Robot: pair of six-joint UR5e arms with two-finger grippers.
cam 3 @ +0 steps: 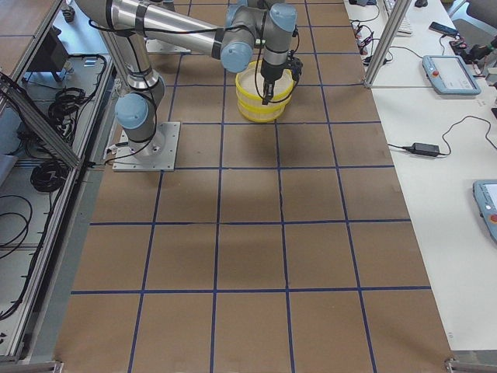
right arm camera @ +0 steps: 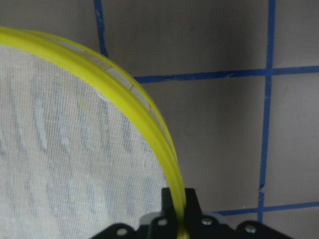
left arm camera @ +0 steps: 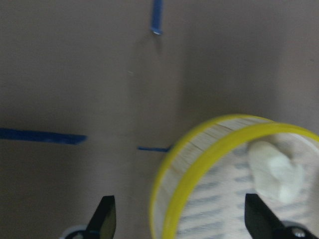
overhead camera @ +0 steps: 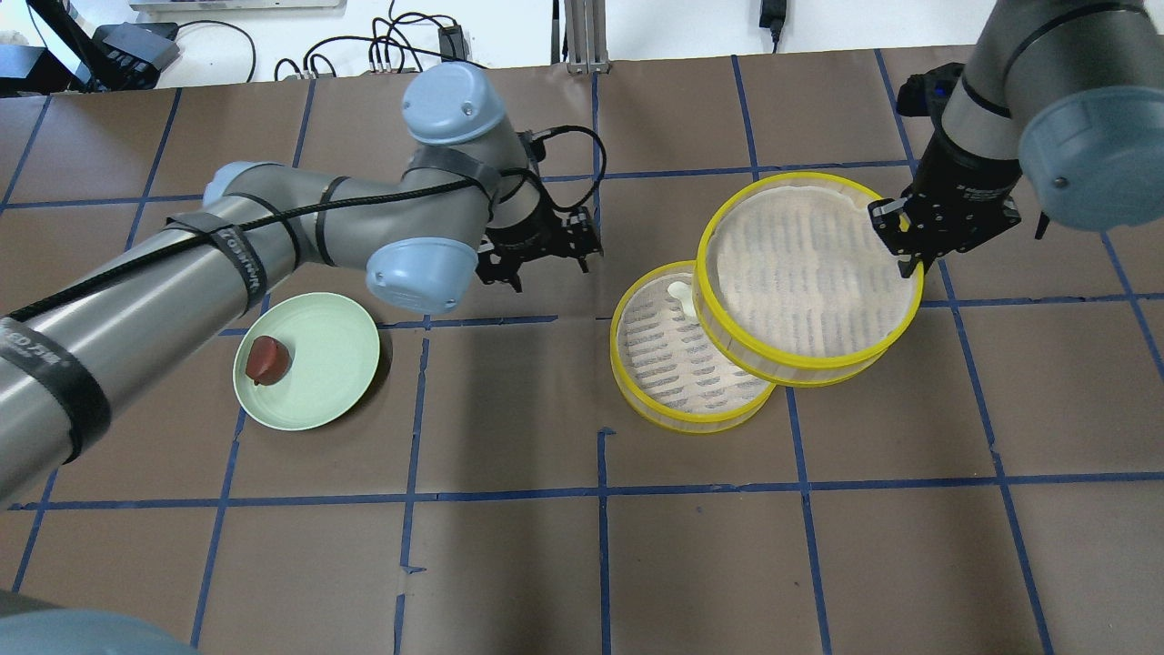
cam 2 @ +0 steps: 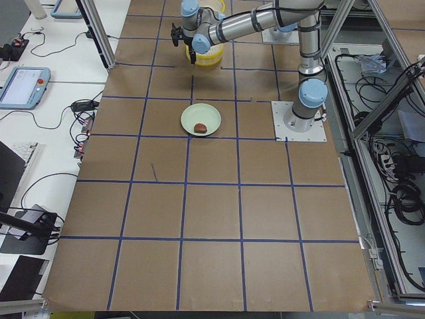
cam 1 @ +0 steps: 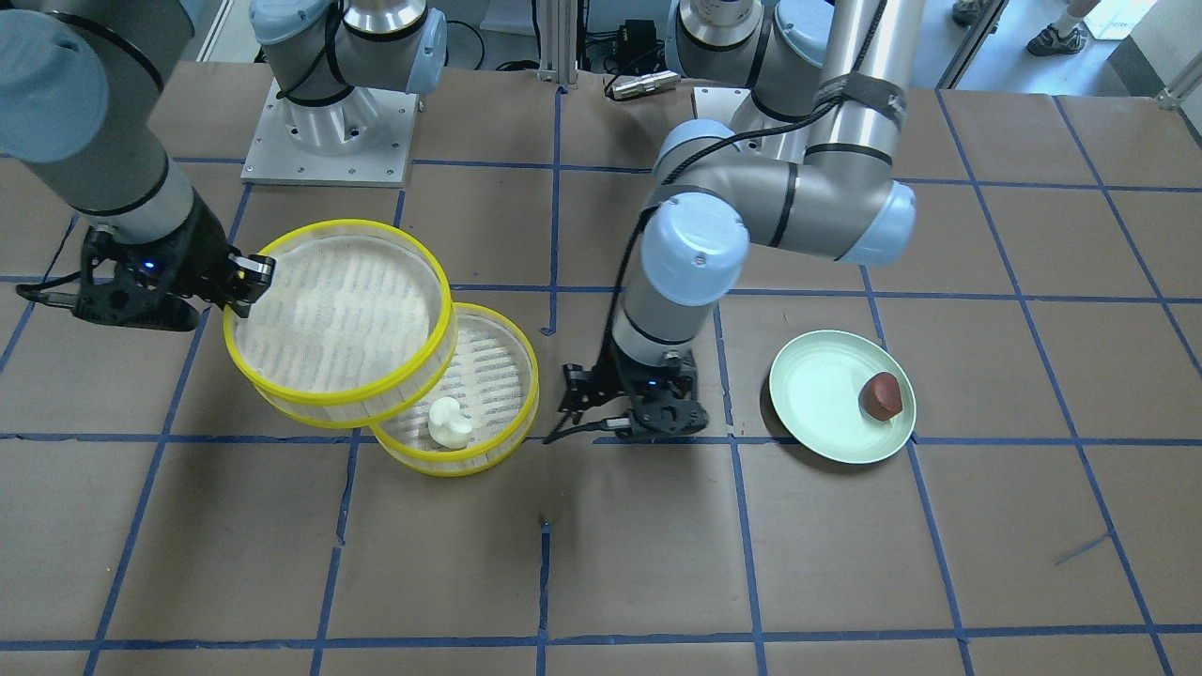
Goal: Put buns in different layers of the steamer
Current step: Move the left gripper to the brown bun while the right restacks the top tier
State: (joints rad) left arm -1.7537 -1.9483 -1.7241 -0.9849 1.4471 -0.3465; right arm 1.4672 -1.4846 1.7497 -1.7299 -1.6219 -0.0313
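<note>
Now, nearest the front camera, the steamer's lower tier (cam 1: pixel 493 371) sits on the table with the white bun (cam 1: pixel 449 422) inside, close to its front rim. Just beside it the left gripper (left arm camera: pixel 182 221) hangs with jaws spread wide and nothing between them. Further along, the reddish-brown bun (cam 1: pixel 882 395) lies on the pale green plate (cam 1: pixel 817 394). Behind, the right gripper (cam 1: pixel 246 274) pinches the yellow rim of the upper tier (cam 1: pixel 338 319), jaws narrow on it. That tier is only partly over the lower one; whether they touch I cannot tell. This looks like stacking: centre the tier over the lower rim, level it, then lower it straight so its floor clears the white bun before letting go.
</note>
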